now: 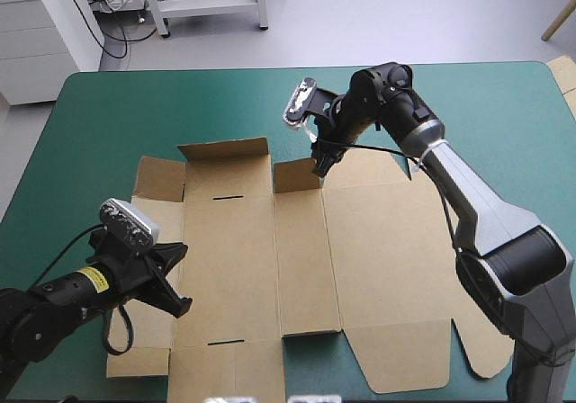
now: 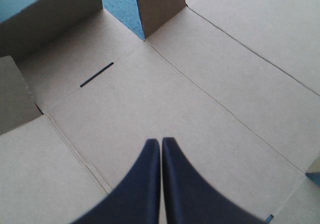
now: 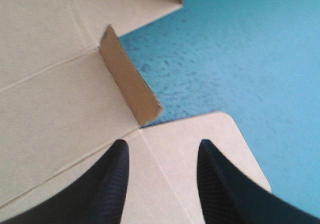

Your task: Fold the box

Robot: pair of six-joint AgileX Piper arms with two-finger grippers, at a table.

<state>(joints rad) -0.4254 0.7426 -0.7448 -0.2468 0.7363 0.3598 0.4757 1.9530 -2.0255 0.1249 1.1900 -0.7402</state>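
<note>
The brown box (image 1: 297, 259) lies as a cut sheet, mostly flat, on the teal-green cover. At its far edge a long wall (image 1: 225, 149) and a small flap (image 1: 292, 175) stand raised. My left gripper (image 1: 183, 282) is over the sheet's left panels, shut with nothing between its fingers. In the left wrist view it (image 2: 160, 144) hovers above the board (image 2: 210, 94), with a narrow slot (image 2: 96, 74) ahead. My right gripper (image 1: 321, 162) is open at the far edge. In the right wrist view it (image 3: 162, 151) stands over a rounded flap (image 3: 200, 134), just short of the small raised flap (image 3: 131, 81).
Bare teal-green cover (image 1: 486, 115) stretches beyond the box and to its right. A pale piece of board (image 1: 563, 72) shows at the table's far right edge. The sheet's near flaps (image 1: 405, 358) reach almost to the table's front edge.
</note>
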